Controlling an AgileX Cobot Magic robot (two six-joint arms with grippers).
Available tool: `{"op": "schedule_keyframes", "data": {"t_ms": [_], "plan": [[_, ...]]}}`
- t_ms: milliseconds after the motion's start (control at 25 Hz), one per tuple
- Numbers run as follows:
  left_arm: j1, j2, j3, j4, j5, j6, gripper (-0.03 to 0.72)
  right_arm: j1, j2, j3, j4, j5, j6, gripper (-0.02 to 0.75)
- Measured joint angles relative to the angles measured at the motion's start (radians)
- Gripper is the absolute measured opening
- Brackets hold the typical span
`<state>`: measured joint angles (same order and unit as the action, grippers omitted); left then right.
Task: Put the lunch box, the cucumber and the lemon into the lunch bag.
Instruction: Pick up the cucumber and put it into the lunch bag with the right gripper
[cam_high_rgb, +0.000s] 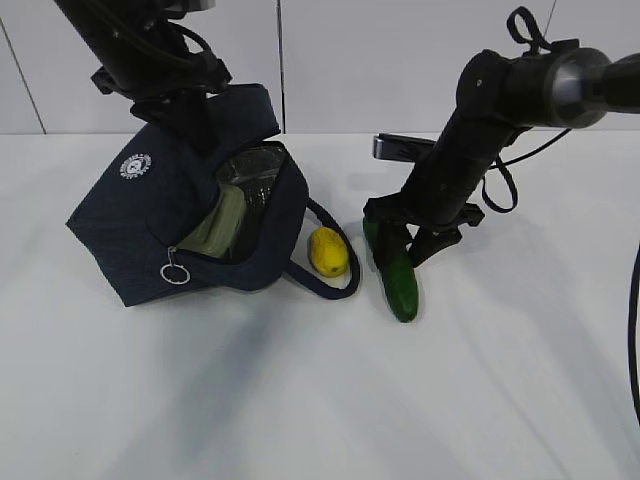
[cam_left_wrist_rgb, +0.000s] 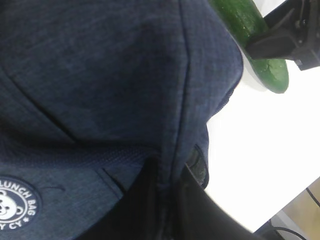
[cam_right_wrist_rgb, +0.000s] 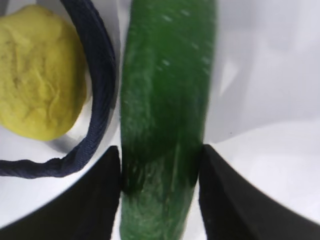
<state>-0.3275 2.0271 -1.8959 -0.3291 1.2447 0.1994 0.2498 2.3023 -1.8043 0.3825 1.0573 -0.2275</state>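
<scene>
cucumber (cam_high_rgb: 395, 280) lay mid-table, right jaws (cam_high_rgb: 398, 252) part-open and closed on its sides | lemon (cam_high_rgb: 329, 252) just left, inside a handle loop | bag (cam_high_rgb: 190, 225) tipped open toward the near edge, box (cam_high_rgb: 215, 228) inside | left jaws (cam_high_rgb: 190, 125) pinched shut on the bag's top fabric, toward the far edge

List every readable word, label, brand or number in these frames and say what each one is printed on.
"LUNCH BAG": curved along the rim of the round white bear logo on the navy lunch bag, left wrist view.
"CY": letters at the logo's lower edge, cut off by the frame, so the word is incomplete.
The same logo in the exterior view is too small to read.
No other text is visible.
</scene>
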Motion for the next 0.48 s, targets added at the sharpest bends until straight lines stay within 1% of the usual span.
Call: {"op": "schedule_keyframes", "data": {"t_ms": [80, 160, 240, 360, 480], "plan": [[0.0, 0.0, 0.0, 0.0, 0.0, 0.0, 0.015, 0.002, 0.0, -0.003, -0.001, -0.005, 0.002, 0.391], [0.0, 0.0, 0.0, 0.0, 0.0, 0.0, 0.015, 0.002, 0.0, -0.006, -0.002, -0.012, 0.002, 0.33], [0.0, 0.0, 0.0, 0.0, 0.0, 0.0, 0.015, 0.002, 0.0, -0.011, -0.002, -0.017, 0.002, 0.297], [0.0, 0.0, 0.0, 0.0, 0.0, 0.0, 0.015, 0.002, 0.0, -0.04, 0.002, -0.003, 0.002, 0.284], [0.0, 0.0, 0.0, 0.0, 0.0, 0.0, 0.015, -0.007, 0.0, -0.108, 0.014, 0.065, 0.002, 0.282]]}}
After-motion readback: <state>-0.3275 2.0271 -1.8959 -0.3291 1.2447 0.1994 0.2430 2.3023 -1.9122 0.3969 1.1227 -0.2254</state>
